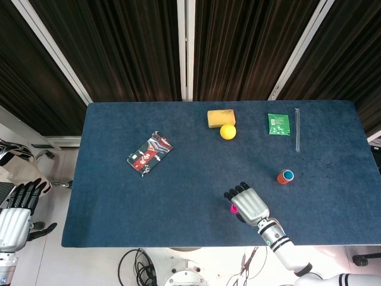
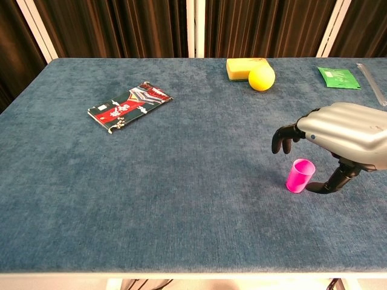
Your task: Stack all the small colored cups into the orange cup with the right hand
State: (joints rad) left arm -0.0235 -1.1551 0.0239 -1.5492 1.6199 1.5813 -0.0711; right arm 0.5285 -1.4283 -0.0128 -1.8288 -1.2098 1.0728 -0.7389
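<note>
Covering the table, blue cloth (image 2: pixel 151 181), dark slatted wall (image 1: pixel 137 47) behind, possibly curtains

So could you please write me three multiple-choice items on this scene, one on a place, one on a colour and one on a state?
1. Where is the yellow ball?
A. touching the yellow sponge
B. on the patterned packet
C. inside the orange cup

2. What colour is the cup beside the right hand?
A. green
B. pink
C. white

3. How does the pink cup stand?
A. tipped on its side
B. lifted off the table
C. upright on the table, with the fingers around it

Answers:
1. A, the ball rests against the sponge's front edge.
2. B, the chest view shows it bright pink.
3. C, its open mouth faces up and it sits on the cloth.
</note>
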